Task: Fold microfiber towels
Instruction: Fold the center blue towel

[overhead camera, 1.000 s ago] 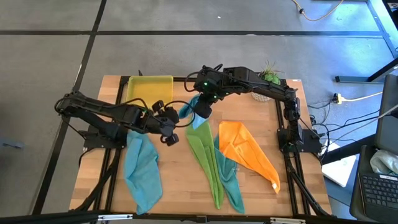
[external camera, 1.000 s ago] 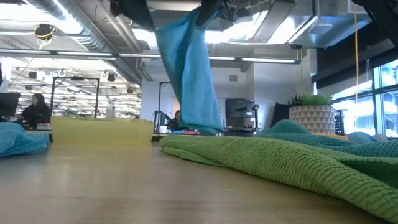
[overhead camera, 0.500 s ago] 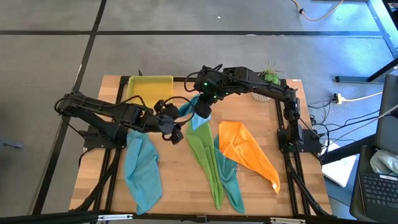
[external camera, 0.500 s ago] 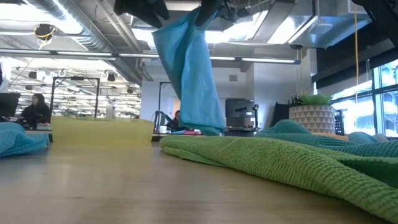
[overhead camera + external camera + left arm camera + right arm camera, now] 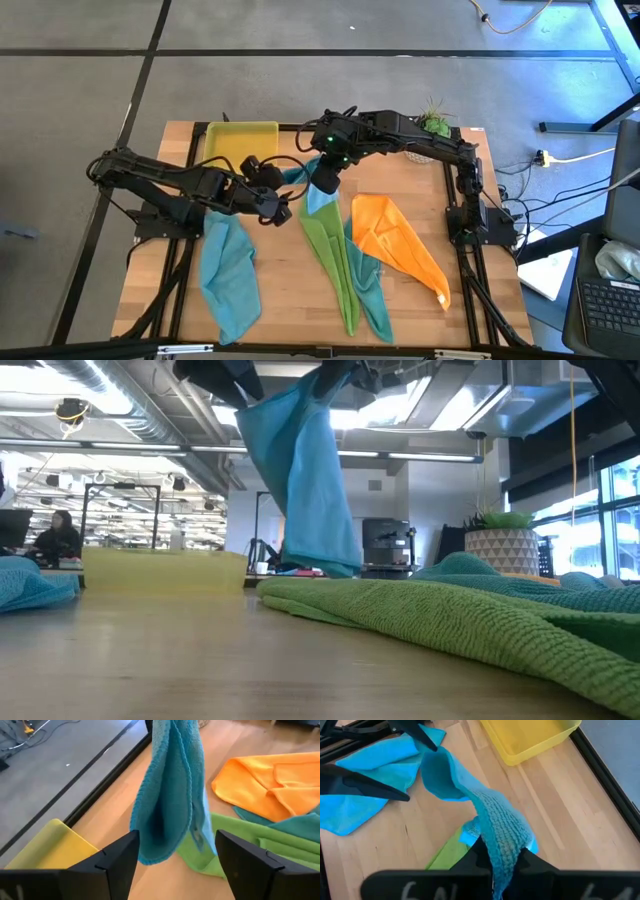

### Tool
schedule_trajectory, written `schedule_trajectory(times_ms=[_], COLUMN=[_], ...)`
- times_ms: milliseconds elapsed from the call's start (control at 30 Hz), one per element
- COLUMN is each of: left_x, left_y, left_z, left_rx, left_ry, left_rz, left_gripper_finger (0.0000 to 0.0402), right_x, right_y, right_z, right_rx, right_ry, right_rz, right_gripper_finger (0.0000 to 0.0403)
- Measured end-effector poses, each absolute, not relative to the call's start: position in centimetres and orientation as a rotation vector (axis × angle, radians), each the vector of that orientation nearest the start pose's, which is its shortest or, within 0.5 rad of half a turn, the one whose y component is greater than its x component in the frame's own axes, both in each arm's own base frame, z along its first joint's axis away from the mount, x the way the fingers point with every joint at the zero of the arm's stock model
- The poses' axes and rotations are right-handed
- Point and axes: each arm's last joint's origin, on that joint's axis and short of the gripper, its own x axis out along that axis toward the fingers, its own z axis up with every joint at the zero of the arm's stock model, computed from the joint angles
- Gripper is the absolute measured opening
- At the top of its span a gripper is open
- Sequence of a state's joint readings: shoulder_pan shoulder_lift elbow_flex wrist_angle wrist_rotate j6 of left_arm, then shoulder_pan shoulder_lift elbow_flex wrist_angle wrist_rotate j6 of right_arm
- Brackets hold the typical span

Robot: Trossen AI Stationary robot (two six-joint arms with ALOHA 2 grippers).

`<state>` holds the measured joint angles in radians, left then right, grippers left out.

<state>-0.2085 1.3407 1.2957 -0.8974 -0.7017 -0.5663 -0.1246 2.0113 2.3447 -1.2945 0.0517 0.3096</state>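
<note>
The right gripper (image 5: 325,180) hangs above the middle of the worktop (image 5: 290,300), its fingers (image 5: 475,857) pinched shut on the top edge of a light blue towel (image 5: 300,480), which dangles from them in a loose, limp drape with its lower hem just above the wood. Just left of it, the left gripper (image 5: 175,850) faces the hanging cloth with its fingers (image 5: 120,855) spread wide, one to each side of the drooping lower fold and holding nothing.

The other towels lie flat: a second light blue towel (image 5: 230,270) at the near left, a lime green towel (image 5: 330,255) in the middle, a teal towel (image 5: 372,295) partly under it, and an orange towel (image 5: 400,240) to the right. A yellow-green tray (image 5: 240,142) sits at the far left.

The cloth looks light, soft and floppy, with a nubbly pile that should grip well. It will sag wherever unsupported, so a free lower corner seems the best place to take hold.
</note>
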Motion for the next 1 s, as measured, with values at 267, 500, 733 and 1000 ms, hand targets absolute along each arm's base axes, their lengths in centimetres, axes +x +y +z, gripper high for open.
schedule_trajectory(times_ms=[267,500,733,1000], left_x=[25.2,25.7,26.0,26.0], left_y=[-3.2,-2.3,-2.2,-2.3], left_z=[33.4,33.3,33.4,33.3], left_rx=[-0.027,-0.068,-0.107,-0.133], left_ry=[0.728,0.72,0.71,0.732], left_rz=[0.745,0.765,0.738,0.696], left_gripper_finger=[0.0257,0.0257,0.0257,0.0257], right_x=[39.7,39.7,39.7,39.7], right_y=[-5.1,-5.1,-5.1,-5.1], right_z=[40.0,40.0,40.1,40.1], right_rx=[0.322,0.323,0.323,0.323], right_ry=[0.927,0.922,0.918,0.918], right_rz=[-0.312,-0.311,-0.311,-0.311], right_gripper_finger=[0.0008,0.0008,0.0008,0.0008])
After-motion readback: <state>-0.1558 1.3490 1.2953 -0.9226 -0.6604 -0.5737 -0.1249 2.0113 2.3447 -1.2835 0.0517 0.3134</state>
